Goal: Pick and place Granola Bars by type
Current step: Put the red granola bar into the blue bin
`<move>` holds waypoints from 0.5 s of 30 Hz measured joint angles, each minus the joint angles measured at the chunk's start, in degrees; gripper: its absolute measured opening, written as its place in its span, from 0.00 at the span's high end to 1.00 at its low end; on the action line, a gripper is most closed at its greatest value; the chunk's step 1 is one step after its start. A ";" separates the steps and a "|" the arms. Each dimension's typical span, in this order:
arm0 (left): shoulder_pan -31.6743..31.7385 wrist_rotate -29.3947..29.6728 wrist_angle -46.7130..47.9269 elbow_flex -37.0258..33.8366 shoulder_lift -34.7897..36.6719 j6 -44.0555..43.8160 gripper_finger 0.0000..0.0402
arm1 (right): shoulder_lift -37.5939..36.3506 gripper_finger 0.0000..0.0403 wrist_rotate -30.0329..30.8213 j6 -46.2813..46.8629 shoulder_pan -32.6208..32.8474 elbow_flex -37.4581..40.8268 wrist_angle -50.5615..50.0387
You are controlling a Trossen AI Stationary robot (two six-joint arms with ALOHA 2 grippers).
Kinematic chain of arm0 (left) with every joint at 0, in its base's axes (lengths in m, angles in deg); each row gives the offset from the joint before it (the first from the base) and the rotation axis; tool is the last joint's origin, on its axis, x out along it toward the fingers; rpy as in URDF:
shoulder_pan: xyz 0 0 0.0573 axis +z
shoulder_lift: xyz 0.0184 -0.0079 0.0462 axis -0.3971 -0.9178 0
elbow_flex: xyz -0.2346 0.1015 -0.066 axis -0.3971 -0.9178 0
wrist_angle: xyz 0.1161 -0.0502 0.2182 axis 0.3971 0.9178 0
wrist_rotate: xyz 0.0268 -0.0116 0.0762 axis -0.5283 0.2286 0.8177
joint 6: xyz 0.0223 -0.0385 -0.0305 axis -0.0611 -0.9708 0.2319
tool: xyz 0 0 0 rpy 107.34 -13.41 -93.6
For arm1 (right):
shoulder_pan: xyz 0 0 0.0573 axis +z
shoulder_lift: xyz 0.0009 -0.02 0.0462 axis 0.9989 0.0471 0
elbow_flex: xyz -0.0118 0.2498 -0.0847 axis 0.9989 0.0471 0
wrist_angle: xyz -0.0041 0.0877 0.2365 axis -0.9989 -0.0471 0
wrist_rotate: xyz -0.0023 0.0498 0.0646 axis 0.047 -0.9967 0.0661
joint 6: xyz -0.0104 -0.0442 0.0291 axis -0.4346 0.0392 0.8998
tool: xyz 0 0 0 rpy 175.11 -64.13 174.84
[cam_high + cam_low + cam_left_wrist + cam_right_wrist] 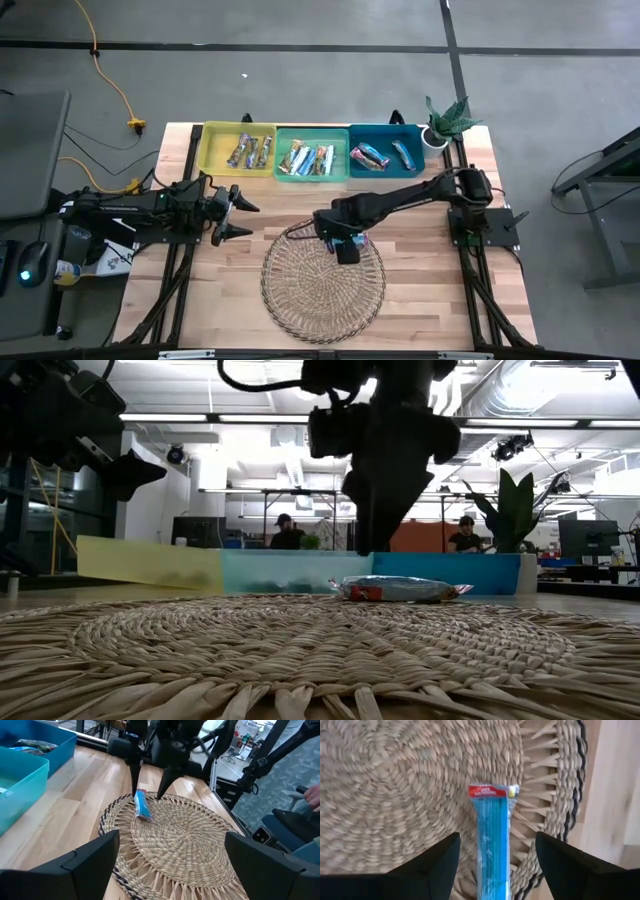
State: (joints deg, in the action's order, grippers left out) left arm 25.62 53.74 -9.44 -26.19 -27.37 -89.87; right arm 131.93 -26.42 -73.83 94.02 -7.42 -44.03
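The right gripper [495, 855] hangs with its jaws open, one dark finger on either side of a blue shiny-wrapped granola bar with a red end [492, 832]. That bar lies flat on the round woven wicker tray [300, 300], near the tray's far edge, and the fingers stand apart from the wrapper. Seen from the left arm's camera, the same bar [142, 805] rests just beneath the two finger tips.

The tray sits in the middle of the pale wooden bench [420, 290]. Along the bench's far edge stand three bins in a row: a yellow plastic bin [212, 160] on the left, a green one [283, 137] in the middle and a blue one [385, 134] on the right, each holding wrapped bars.

The left gripper [240, 214] waits over the bench to the left of the tray, jaws spread open.
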 joint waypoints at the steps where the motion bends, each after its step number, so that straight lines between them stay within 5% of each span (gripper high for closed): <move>1: 0.00 -0.03 -0.02 0.00 0.02 0.00 0.11 | 0.36 0.40 0.06 0.00 0.00 -0.01 0.20; 15: 0.01 0.02 0.36 0.00 0.02 0.00 0.11 | 3.93 0.40 -0.27 -0.02 0.00 0.05 0.72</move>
State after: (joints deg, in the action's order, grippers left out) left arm 25.63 53.75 -9.09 -26.19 -27.36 -89.87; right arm 135.86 -26.69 -73.85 94.02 -7.36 -43.31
